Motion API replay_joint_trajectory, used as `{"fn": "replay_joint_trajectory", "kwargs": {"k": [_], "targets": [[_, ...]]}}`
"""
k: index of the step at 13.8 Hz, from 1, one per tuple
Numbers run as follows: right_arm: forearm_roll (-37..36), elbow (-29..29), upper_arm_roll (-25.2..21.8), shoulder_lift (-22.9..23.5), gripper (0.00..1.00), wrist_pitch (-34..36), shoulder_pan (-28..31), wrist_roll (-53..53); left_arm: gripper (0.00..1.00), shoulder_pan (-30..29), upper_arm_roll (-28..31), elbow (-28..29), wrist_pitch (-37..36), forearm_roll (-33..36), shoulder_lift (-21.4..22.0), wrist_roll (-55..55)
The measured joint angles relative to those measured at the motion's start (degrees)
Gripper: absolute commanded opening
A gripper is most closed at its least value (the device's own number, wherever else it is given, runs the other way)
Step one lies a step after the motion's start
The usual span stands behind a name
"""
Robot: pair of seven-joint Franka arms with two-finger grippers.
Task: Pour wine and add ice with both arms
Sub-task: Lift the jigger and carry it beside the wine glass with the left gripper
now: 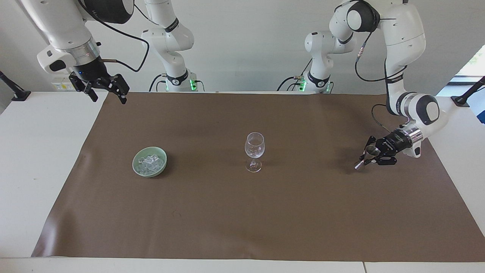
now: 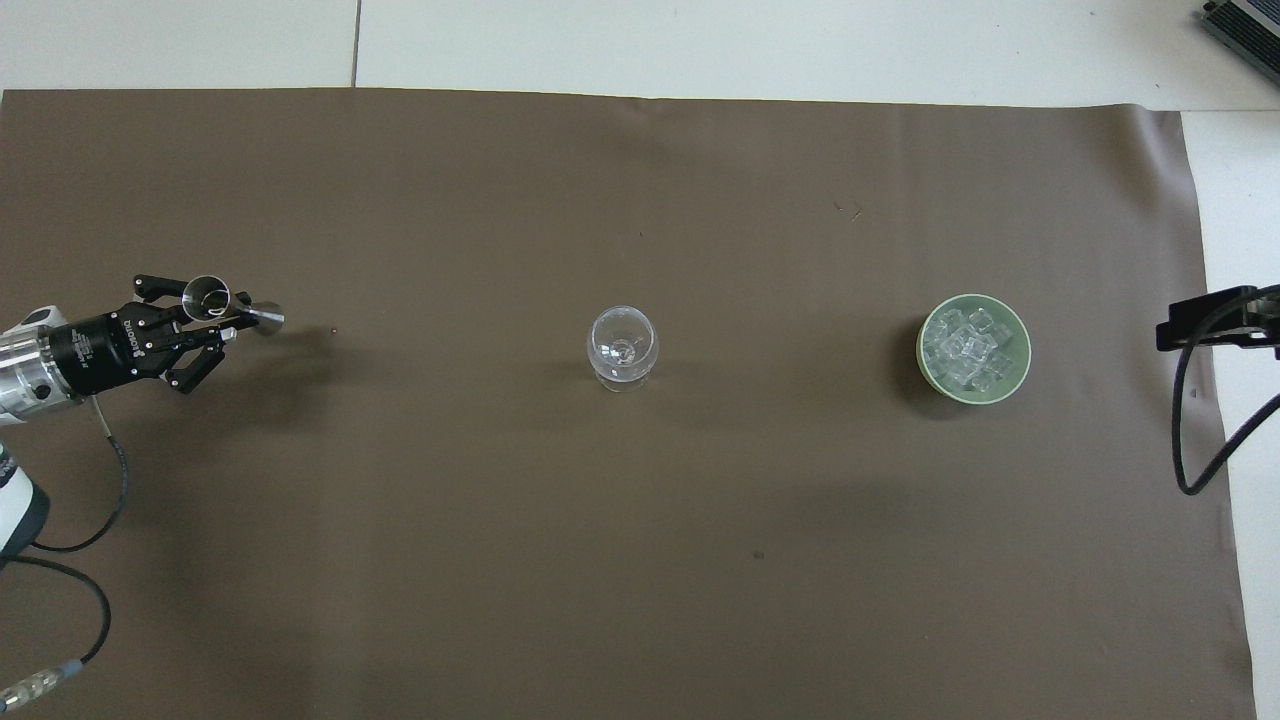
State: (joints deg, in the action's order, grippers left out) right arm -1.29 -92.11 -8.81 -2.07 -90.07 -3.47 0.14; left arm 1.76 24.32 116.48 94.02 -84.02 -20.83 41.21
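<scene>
A clear stemmed wine glass [image 1: 254, 149] [image 2: 622, 345] stands upright mid-mat. Toward the right arm's end sits a pale green bowl [image 1: 135, 163] [image 2: 925, 362] filled with ice [image 1: 150, 162] [image 2: 968, 345]. My left gripper [image 1: 369, 157] [image 2: 228, 318] hangs low over the mat at the left arm's end, shut on the waist of a small metal jigger [image 1: 373, 151] [image 2: 206, 296] that is tilted toward the glass. My right gripper [image 1: 107, 93] waits open and raised over the mat's edge at the right arm's end. Wine is out of view.
A brown mat [image 1: 242, 212] [image 2: 500, 550] covers most of the white table. Black camera posts [image 1: 468, 93] stand at both table ends. Wide bare mat lies between the glass, the bowl and the jigger.
</scene>
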Motion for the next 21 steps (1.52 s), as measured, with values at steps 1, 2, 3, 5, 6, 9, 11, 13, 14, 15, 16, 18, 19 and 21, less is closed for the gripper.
{"fn": "replay_joint_trajectory", "kwargs": {"k": [1,2,3,5,6,9,11,13,14,15,16,18,19,21], "targets": [[0.0,0.0,0.0,0.0,1.0,0.0,0.0,0.0,0.0,0.02,-1.45,-0.07,1.49,0.7,1.51,1.16],[0.0,-0.02,0.0,0.0,1.0,0.0,0.0,0.0,0.0,0.04,-2.9,-0.07,3.03,1.27,2.99,2.15],[0.0,-0.08,0.0,0.0,1.0,0.0,0.0,0.0,0.0,0.05,-4.21,-0.06,4.31,1.82,4.31,3.11],[0.0,-0.3,0.0,0.0,1.0,0.0,0.0,0.0,0.0,0.06,-6.81,-0.06,6.75,3.32,6.68,5.18],[0.0,-0.37,0.0,0.0,1.0,0.0,0.0,0.0,0.0,0.06,-8.31,-0.05,8.31,4.22,7.93,6.5],[0.0,-0.49,0.0,0.0,1.0,0.0,0.0,0.0,0.0,0.09,-13.05,0.29,12.84,5.21,11.7,10.01],[0.0,-0.49,0.0,0.0,1.0,0.0,0.0,0.0,0.0,0.08,-16.88,0.85,17.15,6.33,13.97,12.79],[0.0,-0.5,0.0,0.0,1.0,0.0,0.0,0.0,0.0,0.1,-21.64,1.2,22.36,7.06,15.97,16.5],[0.0,-0.5,0.0,0.0,1.0,0.0,0.0,0.0,0.0,0.13,-24.05,1.36,25.01,7.18,16.8,18.16],[0.0,-0.5,0.0,0.0,1.0,0.0,0.0,0.0,0.0,0.14,-26.45,1.74,27.95,7.23,17.62,19.47],[0.0,-0.5,0.0,0.0,1.0,0.0,0.0,0.0,0.0,0.14,-28.52,2.22,30.65,7.24,18.27,20.37],[0.0,-0.5,0.0,0.0,1.0,0.0,0.0,0.0,0.0,0.15,-33.0,3.2,36.17,7.24,19.32,22.76],[0.0,-0.5,0.0,0.0,1.0,0.0,0.0,0.0,0.0,0.15,-34.74,3.3,38.07,7.24,19.58,23.82],[0.0,-0.5,0.0,0.0,1.0,0.0,0.0,0.0,0.0,0.16,-37.45,3.32,40.47,7.25,20.31,25.62]]}}
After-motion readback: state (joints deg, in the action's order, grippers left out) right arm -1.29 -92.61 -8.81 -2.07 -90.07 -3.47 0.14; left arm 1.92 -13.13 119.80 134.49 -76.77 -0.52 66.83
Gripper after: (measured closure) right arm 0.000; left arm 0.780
